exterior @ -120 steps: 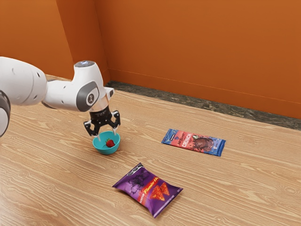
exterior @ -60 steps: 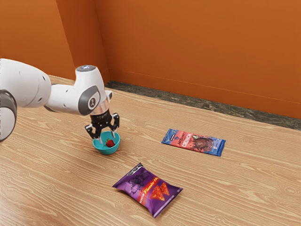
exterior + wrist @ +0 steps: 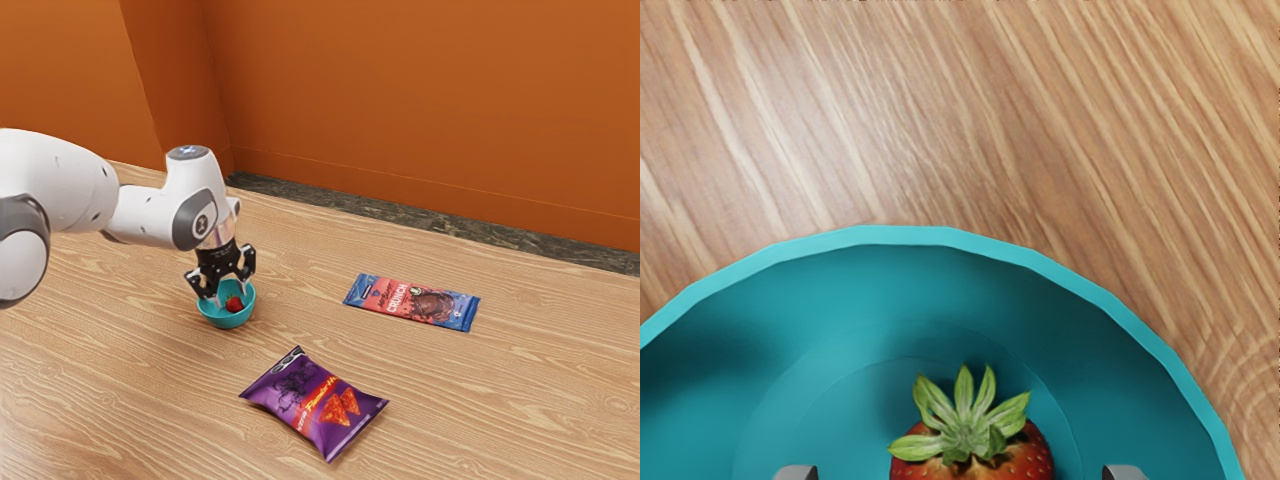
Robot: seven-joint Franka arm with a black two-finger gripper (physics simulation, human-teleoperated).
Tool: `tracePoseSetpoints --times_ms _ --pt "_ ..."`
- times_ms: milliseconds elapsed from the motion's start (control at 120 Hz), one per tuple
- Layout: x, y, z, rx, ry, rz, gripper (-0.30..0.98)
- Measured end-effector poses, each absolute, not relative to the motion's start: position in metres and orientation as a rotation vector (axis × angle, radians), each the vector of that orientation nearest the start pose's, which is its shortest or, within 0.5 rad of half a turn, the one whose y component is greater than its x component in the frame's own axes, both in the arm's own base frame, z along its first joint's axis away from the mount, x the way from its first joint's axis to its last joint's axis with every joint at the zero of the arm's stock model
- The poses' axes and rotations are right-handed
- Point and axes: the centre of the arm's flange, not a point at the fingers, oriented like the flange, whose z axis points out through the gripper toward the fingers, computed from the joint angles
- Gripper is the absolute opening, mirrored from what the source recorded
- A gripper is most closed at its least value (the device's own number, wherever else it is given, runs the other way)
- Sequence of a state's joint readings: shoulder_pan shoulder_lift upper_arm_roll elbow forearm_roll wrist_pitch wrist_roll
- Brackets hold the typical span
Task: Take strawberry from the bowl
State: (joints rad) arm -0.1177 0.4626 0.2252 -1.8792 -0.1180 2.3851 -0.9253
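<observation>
My gripper (image 3: 230, 295) points down into the turquoise bowl (image 3: 228, 321), its two fingers spread apart. Low in that bowl lies a red strawberry (image 3: 234, 304), between the fingers from this side. In the wrist view the strawberry (image 3: 972, 462) shows its green leaves upward, against the bowl's inner floor. The tips of my gripper (image 3: 961, 473) appear on either side of the fruit at the lower edge, with a gap on both sides. The bowl's rim (image 3: 905, 235) curves around them.
A purple chip bag (image 3: 315, 402) lies on the wooden table (image 3: 520, 400) near the bowl, toward the viewer. Farther to the exterior view's right is a blue and red chocolate packet (image 3: 413, 302). An orange wall (image 3: 430, 100) rises behind the table.
My hand has come down toward the bowl and shifted slightly to the exterior view's right, bringing the fingertips inside the rim. Bowl, strawberry and both packets stay where they were.
</observation>
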Motion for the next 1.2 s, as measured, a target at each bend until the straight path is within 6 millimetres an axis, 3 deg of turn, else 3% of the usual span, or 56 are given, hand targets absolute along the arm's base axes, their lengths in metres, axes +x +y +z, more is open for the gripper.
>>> tracePoseSetpoints --times_ms 142,650,1200 --pt "0.638 0.067 0.267 -2.671 -1.657 -0.086 0.33" --pt "0.640 0.065 0.257 -2.658 -1.677 -0.086 0.33" --pt "0.640 0.066 0.255 -2.645 -1.689 -0.086 0.09"
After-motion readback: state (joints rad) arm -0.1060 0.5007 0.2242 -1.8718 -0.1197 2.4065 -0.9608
